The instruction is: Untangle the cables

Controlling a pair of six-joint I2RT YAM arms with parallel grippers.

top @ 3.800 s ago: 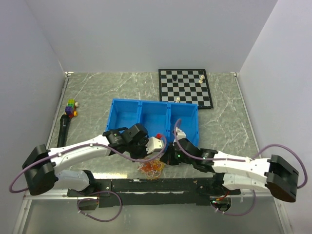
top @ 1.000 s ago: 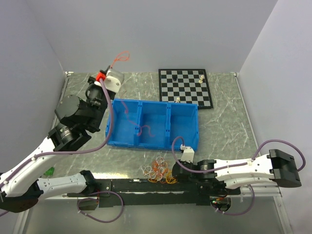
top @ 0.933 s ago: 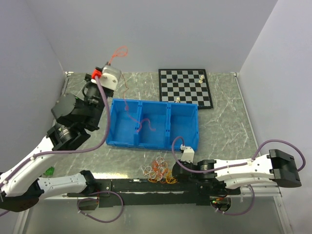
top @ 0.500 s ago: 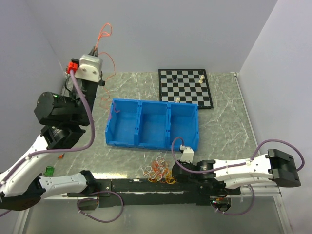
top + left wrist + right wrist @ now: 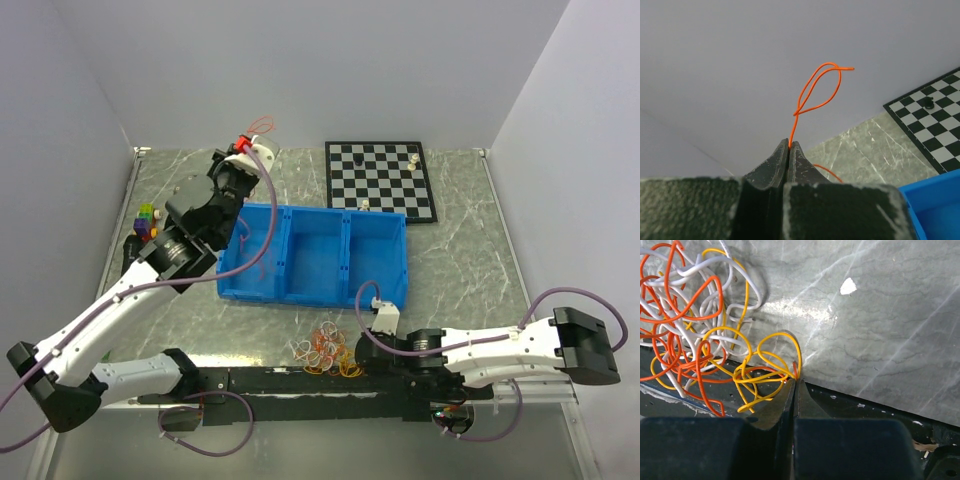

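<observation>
Step in hand: left claw (image 5: pixel 790 146), jaws pressed together on one thin orange looped wire (image 5: pixel 817 90), holds it aloft above the far-left part of the grey marbled bench (image 5: pixel 470 250), beyond the blue three-compartment plastic bin (image 5: pixel 313 253); this strand looks pulled clear of the tangle.
Right claw: right claw (image 5: pixel 794 382) low at the near edge of the bench, jaws together on a yellow wire loop (image 5: pixel 771 362) at the edge of the clump, seemingly pinning it.
Cables: small clump of orange, yellow and white wires (image 5: pixel 326 350) lies at the near edge, just in front of the bin, left of the right claw.
Next move, judged: set the lifted orange wire down apart from the clump, then return for another strand while the right claw anchors the rest.
Hard to make out: whether the raised wire's trailing end hangs free; which strands in the clump remain knotted; chess pieces on the black-and-white chessboard (image 5: pixel 382 180) too small to identify.
</observation>
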